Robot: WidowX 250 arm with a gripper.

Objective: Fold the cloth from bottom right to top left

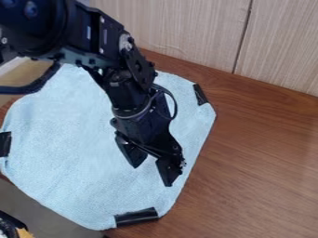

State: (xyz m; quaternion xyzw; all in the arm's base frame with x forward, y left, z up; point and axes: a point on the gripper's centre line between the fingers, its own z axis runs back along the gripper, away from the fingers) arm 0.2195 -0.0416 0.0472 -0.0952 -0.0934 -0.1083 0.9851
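The wooden surface (261, 153) carries the light blue cloth (68, 125), spread out. Right of the cloth's middle hangs the black gripper (152, 175), its 2 fingers (168, 172) spread, cloth beneath and between them; contact I cannot tell. 3 black strips (136, 217) sit at the cloth's edge.

Your light-blue, soft-textured fabric cloth (68, 144) lies spread out and unfolded on the brown wood-grain table (261, 172), its outline rounded and uneven. You can see black strips (136, 217) on its rim at the left, upper right and bottom; its right edge slants down toward the bottom strip.
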